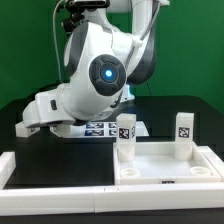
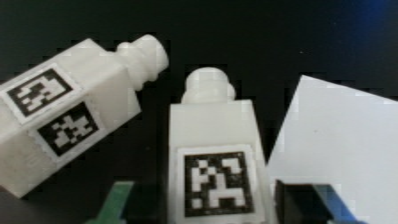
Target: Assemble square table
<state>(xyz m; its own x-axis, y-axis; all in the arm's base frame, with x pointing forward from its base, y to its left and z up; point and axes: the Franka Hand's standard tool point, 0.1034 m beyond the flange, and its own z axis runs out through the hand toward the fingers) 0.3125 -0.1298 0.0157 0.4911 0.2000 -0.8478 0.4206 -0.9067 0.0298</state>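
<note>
**Leg between the fingers, tight quarters**

Near leg [image 2: 217, 150] lies flat on the black tabletop [image 2: 267, 40], tag up, peg end pointing away; tool [image 2: 205, 205] straddles its tagged end, fingers [image 2: 121, 203] set against both flanks; reads as grasping it. Second leg [image 2: 71, 105] lies just beside, angled, the two peg ends nearly meeting. Square slab [image 1: 160, 160] sits at the exterior view's right; upright leg [image 1: 127, 135] at one far corner, twin [image 1: 184, 130] at the other; seated or merely stood, cannot tell.

Risks, as judged: a skewed lift could sweep the second leg and set it rolling; the grip sits at one end, so the near leg may droop. Flat white corner [image 2: 338, 130] lies close on the other side; slab or marker board, unclear; a finger could snag its edge. Open room is straight up; border rail [image 1: 60, 170] fences the front.
</note>
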